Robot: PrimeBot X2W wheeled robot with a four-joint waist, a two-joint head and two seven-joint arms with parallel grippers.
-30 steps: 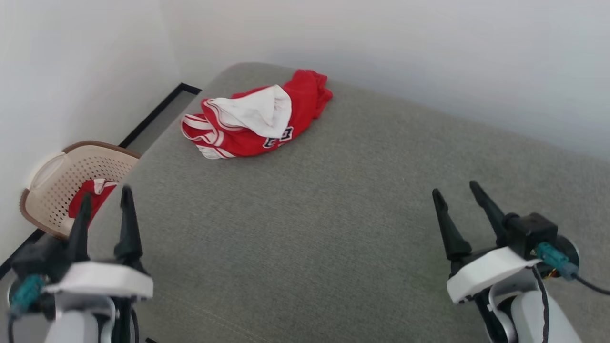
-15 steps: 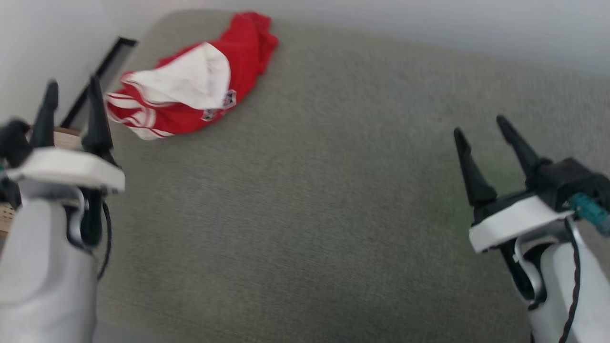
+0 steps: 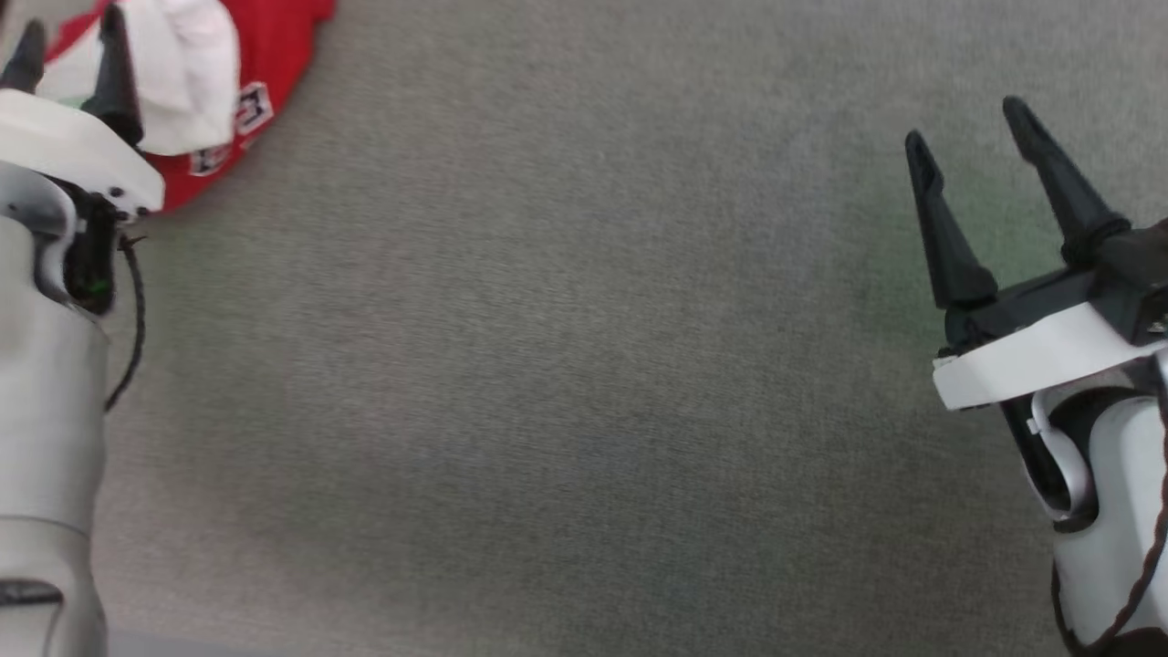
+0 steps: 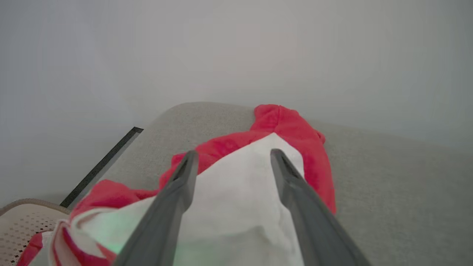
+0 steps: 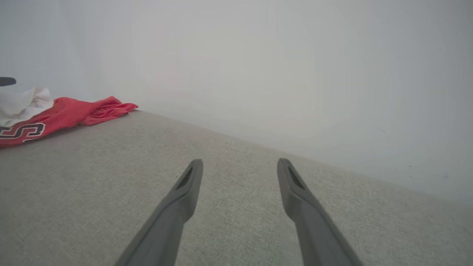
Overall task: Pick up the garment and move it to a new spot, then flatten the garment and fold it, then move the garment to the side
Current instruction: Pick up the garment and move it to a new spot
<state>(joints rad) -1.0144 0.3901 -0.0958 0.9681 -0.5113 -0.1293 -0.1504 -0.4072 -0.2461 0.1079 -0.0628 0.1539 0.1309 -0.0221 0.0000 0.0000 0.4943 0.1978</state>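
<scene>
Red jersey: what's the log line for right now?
crumpled red jersey with white lining: on grey fabric surface | left gripper: open, aimed at jersey | right gripper: open, over bare fabric

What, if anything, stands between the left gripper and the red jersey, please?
Nothing visible does: the open left gripper points straight at the jersey, and no other object lies between them.

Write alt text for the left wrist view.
The left gripper, fingers spread open, is poised over a crumpled red garment with white lining showing, on a grey cushion. A pale wall stands behind; a perforated beige basket edge shows lower left.
</scene>
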